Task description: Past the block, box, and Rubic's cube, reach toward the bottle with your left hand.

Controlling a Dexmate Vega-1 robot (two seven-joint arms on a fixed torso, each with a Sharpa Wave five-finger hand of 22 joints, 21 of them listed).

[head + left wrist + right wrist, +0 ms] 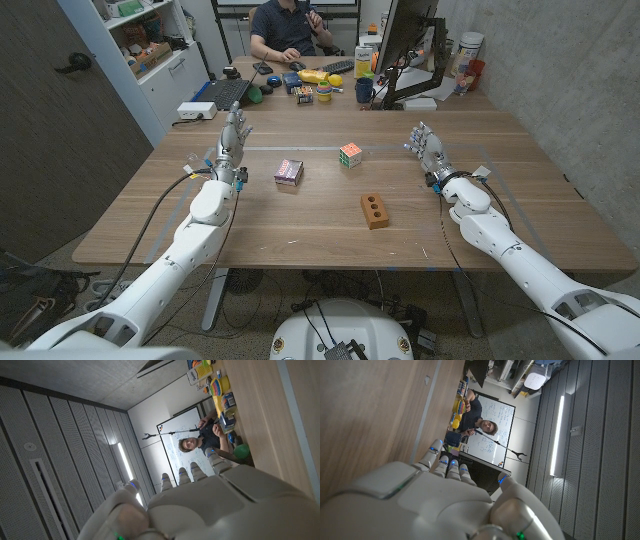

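**A:** Wooden table [300, 235], office clutter along its far end, a person seated beyond it. Working left to right: robot's left hand [232, 138] stands up off the table at the left side, fingers apart, nothing in it. The left wrist view agrees, fingers [192, 473] reaching out bare.

**B:** Then the obstacles?

**A:** One small pink-and-dark patterned box [289, 172] just inward of that hand. One multicoloured Rubik's cube [350, 154] farther toward the middle. One brown brick-shaped block with three holes [375, 210], nearer the robot. All three well apart from each other.

**B:** And the bottle?

**A:** Plain to see. It lies on its side in the far-end clutter, near the other yellow objects [317, 76] and the dark mug [364, 91]. So one bottle counted.

**B:** Right side?

**A:** Right hand [427, 148] raised near the right edge, fingers loosely spread, empty. Two hands, only the left moving.

**B:** How should the reach go?

**A:** My judgement: keep the left hand lifted and open, run it forward along the left side so the forearm clears the box, then angle inward only once beyond the cube. Slow down near the clutter; things there stand close and could topple.
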